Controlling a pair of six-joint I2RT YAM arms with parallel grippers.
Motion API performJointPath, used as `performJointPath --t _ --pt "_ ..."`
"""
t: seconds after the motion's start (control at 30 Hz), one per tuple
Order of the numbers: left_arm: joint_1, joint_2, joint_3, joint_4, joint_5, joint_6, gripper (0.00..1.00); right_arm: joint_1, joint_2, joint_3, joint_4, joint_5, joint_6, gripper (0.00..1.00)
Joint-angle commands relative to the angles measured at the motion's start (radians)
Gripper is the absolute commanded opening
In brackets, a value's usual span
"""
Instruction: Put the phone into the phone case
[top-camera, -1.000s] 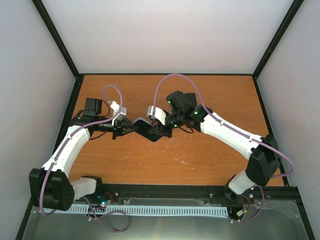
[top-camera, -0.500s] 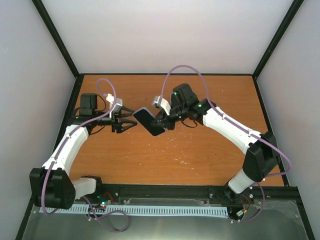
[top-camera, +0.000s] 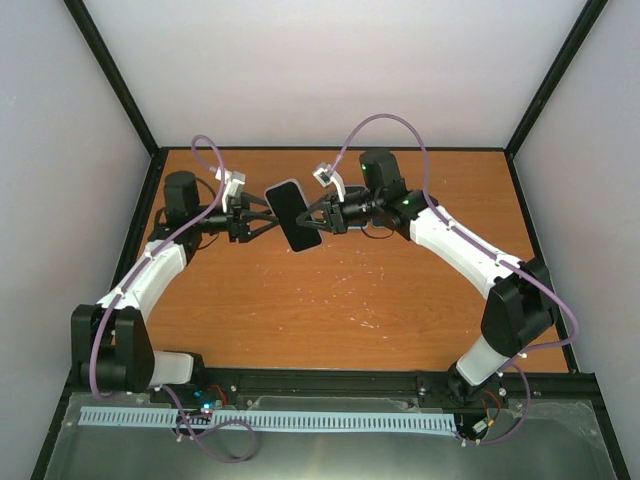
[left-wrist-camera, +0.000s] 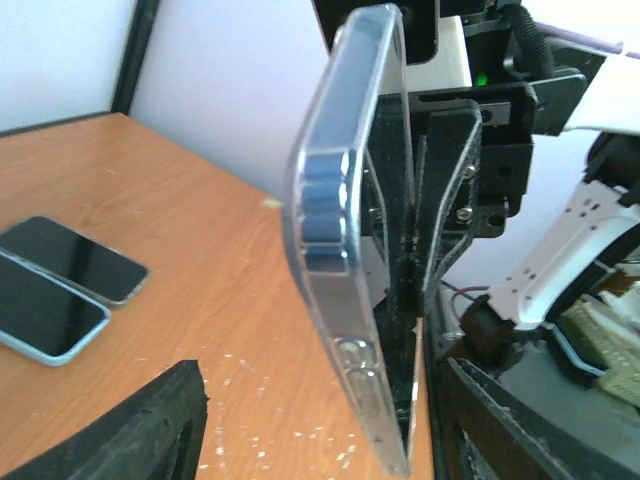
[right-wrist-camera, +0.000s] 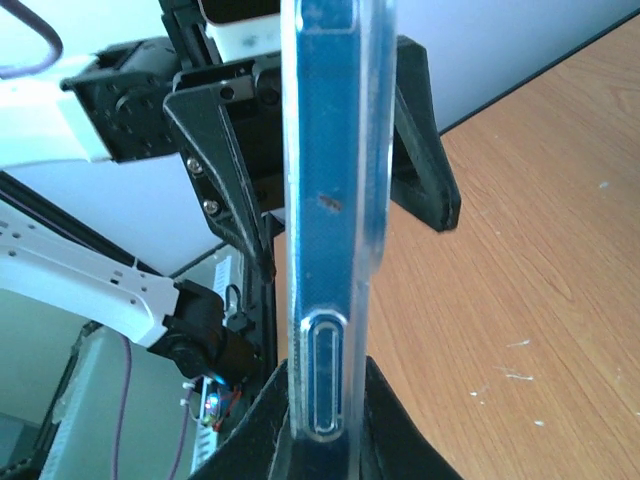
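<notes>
A blue phone sits inside a clear phone case and is held up in the air over the back of the table. My right gripper is shut on one end of it; in the right wrist view its fingers pinch the cased phone edge-on. My left gripper faces it from the other side, open. Its black fingers stand wide on both sides of the case's edge without touching it.
The orange table lies below, bounded by black frame posts and white walls. Two dark flat slabs with pale rims lie on the table at the left of the left wrist view.
The left gripper opened and let go of the cased phone. Both arms moved toward the back of the table, and the phone turned more upright in the right gripper.
</notes>
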Motion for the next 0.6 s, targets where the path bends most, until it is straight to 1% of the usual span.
performJointPath --t 0.0,0.1,0.27,0.4,0.47,0.57 --pt "-0.034 0.020 0.002 0.226 0.077 -0.210 0.63 -0.010 -0.002 0.043 0.139 -0.058 0.114 0.03" --pt "-0.047 0.031 -0.016 0.326 0.084 -0.300 0.55 -0.014 0.001 0.027 0.203 -0.075 0.191 0.03" --pt "-0.058 0.049 -0.055 0.505 0.075 -0.459 0.37 -0.024 0.006 0.007 0.287 -0.077 0.272 0.03" --pt "-0.060 0.073 -0.077 0.664 0.069 -0.589 0.24 -0.039 0.015 0.006 0.309 -0.074 0.296 0.03" --pt "-0.062 0.089 -0.079 0.709 0.064 -0.622 0.16 -0.043 0.018 0.004 0.310 -0.070 0.298 0.03" --pt "-0.063 0.111 -0.073 0.765 0.062 -0.668 0.08 -0.052 0.022 -0.010 0.324 -0.066 0.307 0.05"
